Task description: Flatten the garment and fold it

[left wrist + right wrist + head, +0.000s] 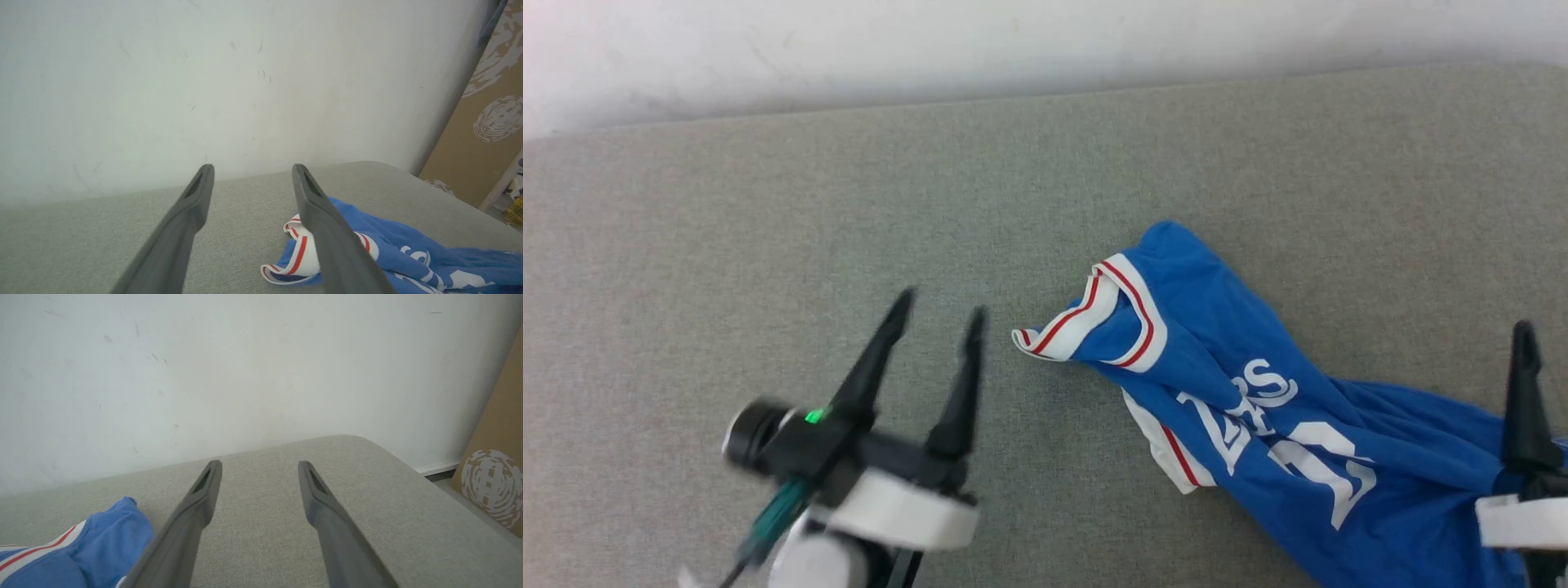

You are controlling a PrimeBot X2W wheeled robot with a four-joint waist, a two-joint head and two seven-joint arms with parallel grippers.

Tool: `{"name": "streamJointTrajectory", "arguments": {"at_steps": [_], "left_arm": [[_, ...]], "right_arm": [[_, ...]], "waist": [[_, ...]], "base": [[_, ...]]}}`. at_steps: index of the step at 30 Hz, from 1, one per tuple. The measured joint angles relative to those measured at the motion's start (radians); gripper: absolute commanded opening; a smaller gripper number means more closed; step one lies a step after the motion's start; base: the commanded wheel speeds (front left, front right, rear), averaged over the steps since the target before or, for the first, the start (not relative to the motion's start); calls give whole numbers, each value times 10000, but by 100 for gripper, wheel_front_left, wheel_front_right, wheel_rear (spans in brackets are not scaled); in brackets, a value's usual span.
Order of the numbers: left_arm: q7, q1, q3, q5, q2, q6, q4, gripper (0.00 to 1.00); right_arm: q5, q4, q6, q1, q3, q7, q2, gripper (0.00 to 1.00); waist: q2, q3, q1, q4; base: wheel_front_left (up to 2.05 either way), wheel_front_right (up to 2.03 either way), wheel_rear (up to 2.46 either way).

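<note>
Looking down from my head, I see the garment (pixel 1241 384) lying crumpled on the right part of the grey table (pixel 768 204), white lettering up, with one red-and-white striped sleeve edge (pixel 1086 314) pointing to the left. My left fingers (pixel 941 307) are spread apart over the bare table near that sleeve edge, not touching it, and they grasp nothing. My right fingers (pixel 260 464) are spread too and empty, with the blue cloth low at their left side.
</note>
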Motion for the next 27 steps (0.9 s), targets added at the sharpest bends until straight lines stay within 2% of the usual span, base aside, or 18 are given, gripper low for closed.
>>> {"name": "streamJointTrajectory", "arguments": {"at_steps": [2,5,7,10,14,19,20,21,27], "left_arm": [[694,-777,-579,-42,268,-176,194,100],[2084,-1858,-1923,-169,1007,-284,729,100],[2813,-2495,-2936,-625,1609,-286,966,100],[3603,-3394,-3985,-1496,2174,-286,1227,100],[4372,-4202,-4870,-1908,2769,-286,1814,100],[4535,-4765,-5367,-2057,2945,-286,2821,100],[4512,-4841,-5474,-2059,2938,-286,2989,70],[4518,-4896,-5588,-2130,2930,-286,3175,0],[3856,-5115,-5883,-2541,2863,-286,3588,0]], "right_arm": [[-54,-153,0,-169,-153,2,-4,100],[-94,-293,0,-396,-261,12,-13,100],[-94,-305,0,-498,-217,35,-8,100],[-88,-280,0,-569,-146,63,-10,100],[-8,-196,0,-586,65,92,-10,100],[104,-105,0,-666,213,17,-8,100],[104,-104,0,-710,217,13,-6,100],[104,-98,0,-747,221,0,-6,100],[104,-42,0,-778,196,-25,-6,100]], "waist": [[0,126,1,-14],[0,314,1,-42],[0,443,1,-81],[-1,659,2,-151],[0,952,2,-255],[0,1237,2,-449],[0,1280,2,-488],[0,1315,2,-524],[0,1339,1,-631]], "base": [[0,0,0],[0,0,0],[0,0,0],[0,0,0],[0,0,0],[0,0,0],[0,0,0],[0,0,0],[0,0,0]]}}
